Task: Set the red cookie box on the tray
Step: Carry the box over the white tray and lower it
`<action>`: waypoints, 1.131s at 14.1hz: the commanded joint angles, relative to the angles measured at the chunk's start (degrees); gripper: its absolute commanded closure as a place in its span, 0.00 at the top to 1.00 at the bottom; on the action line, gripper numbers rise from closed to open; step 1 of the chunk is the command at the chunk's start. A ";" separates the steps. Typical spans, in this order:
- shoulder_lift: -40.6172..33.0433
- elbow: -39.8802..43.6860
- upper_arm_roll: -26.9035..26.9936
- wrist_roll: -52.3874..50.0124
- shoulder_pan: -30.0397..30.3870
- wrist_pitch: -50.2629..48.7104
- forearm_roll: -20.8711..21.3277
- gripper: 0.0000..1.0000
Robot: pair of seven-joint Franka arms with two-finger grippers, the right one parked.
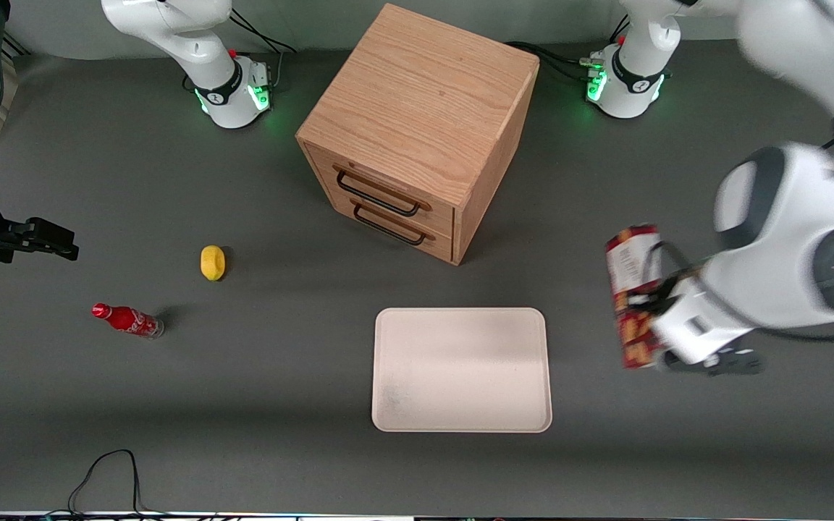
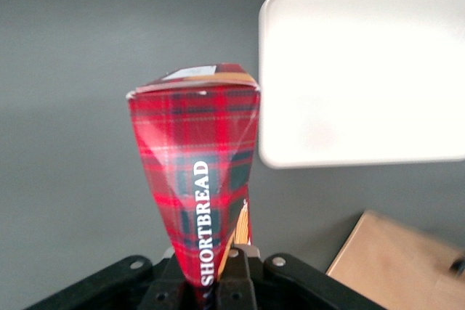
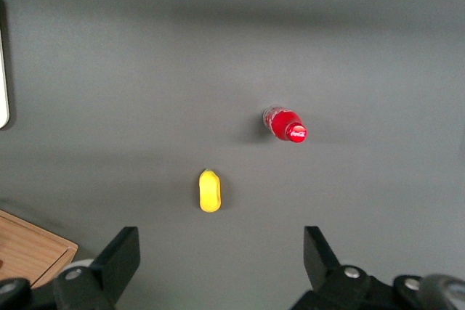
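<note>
The gripper (image 1: 667, 318) was clamped on the red cookie box (image 1: 634, 293), its fingers pressed against the carton's lower part. In the left wrist view the gripper (image 2: 218, 284) pinched the narrow end of the red cookie box (image 2: 196, 186), whose tartan face read "SHORTBREAD". The box hung in the air, clear of the desk (image 1: 243, 405), toward the working arm's end, just beside the tray (image 1: 460, 369) but not over it. A strip of bare desk separated the box from the tray's nearest short edge.

The tray lay flat near the desk's front edge, its rounded corners and low rim all exposed, nothing on it. The wooden drawer cabinet (image 1: 420, 126) stood farther from the front camera than the tray, its nearest corner apart from the tray's rim, with open desk between them.

Toward the parked arm's end, a yellow object (image 1: 213, 262) and a red cola bottle (image 1: 127, 320) lay well apart from the tray, the bottle nearer the front edge. A black cable (image 1: 109, 474) looped at the front edge.
</note>
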 commanded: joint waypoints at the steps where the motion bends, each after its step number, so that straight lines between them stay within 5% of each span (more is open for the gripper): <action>1: 7.49 4.91 1.62 -2.94 -4.33 6.55 -0.39 0.00; 5: 15.85 3.68 6.00 -8.03 -10.92 18.25 -0.04 0.00; 12: 18.33 0.43 6.89 -7.87 -11.37 23.90 -0.04 0.04; 13: 18.33 -0.01 6.89 -7.87 -11.37 23.99 -0.04 0.45; 14: 18.24 -0.80 6.89 -8.04 -11.46 23.99 -0.04 0.76; 15: 17.98 -1.15 6.89 -7.52 -11.55 24.51 0.04 1.00; 16: 17.63 -1.51 6.89 -7.17 -11.46 25.30 0.13 1.00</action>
